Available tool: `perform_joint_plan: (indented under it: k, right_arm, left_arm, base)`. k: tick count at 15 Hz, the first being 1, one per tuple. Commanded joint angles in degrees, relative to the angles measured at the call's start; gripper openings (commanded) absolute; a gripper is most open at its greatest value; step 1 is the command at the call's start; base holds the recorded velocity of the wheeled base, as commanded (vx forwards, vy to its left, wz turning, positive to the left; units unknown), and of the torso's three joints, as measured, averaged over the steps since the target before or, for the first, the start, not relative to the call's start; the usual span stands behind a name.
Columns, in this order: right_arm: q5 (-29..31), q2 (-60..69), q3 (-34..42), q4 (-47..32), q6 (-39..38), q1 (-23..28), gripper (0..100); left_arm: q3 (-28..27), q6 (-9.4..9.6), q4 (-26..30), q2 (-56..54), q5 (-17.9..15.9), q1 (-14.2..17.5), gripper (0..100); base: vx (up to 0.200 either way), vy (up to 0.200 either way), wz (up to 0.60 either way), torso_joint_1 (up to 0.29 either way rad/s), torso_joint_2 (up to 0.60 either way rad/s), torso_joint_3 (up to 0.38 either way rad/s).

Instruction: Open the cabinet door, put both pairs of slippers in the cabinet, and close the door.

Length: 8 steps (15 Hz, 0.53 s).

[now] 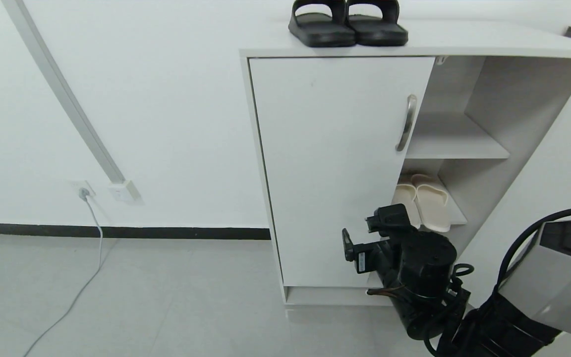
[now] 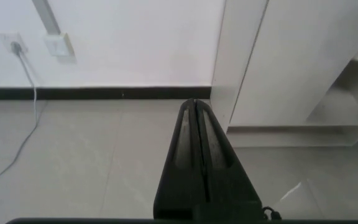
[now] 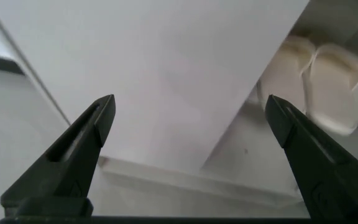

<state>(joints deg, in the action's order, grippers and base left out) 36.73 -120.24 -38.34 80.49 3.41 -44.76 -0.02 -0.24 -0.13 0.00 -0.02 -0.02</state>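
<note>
A pair of black slippers (image 1: 347, 25) stands on top of the white cabinet (image 1: 464, 42). Its left door (image 1: 330, 173), with a metal handle (image 1: 406, 123), is closed. The right door (image 1: 558, 183) is swung open. A pair of beige slippers (image 1: 424, 198) (image 3: 319, 81) lies side by side on the lower shelf inside. My right gripper (image 1: 367, 230) (image 3: 190, 102) hangs open and holds nothing, low in front of the cabinet, just ahead of the beige slippers and the closed door's edge. My left gripper (image 2: 194, 106) is shut and holds nothing, above the floor left of the cabinet (image 2: 253, 62).
The upper shelf (image 1: 454, 144) inside the cabinet is bare. A wall socket (image 1: 83, 191) with a grey cord (image 1: 87, 277) trailing over the floor sits to the left, beside a slanted cable duct (image 1: 62, 94). Open grey floor (image 1: 166, 297) lies left of the cabinet.
</note>
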Motion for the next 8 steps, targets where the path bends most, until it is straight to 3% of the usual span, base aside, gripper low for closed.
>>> perform_joint_plan:
  k: [1,8]
  right_arm:
    - [0.0,-0.1,0.0,-0.3,0.0,0.0,100]
    - [0.0,-0.1,0.4,-0.2,0.0,0.0,100]
  left_arm:
    - [0.0,-0.02,0.0,0.1,0.1,0.0,0]
    - [-0.1,-0.02,0.0,0.1,0.0,0.0,0]
  base:
    - [0.000,0.000,0.00,0.027,-0.54,-0.359]
    - [0.000,0.000,0.00,0.118,-0.46,-0.342]
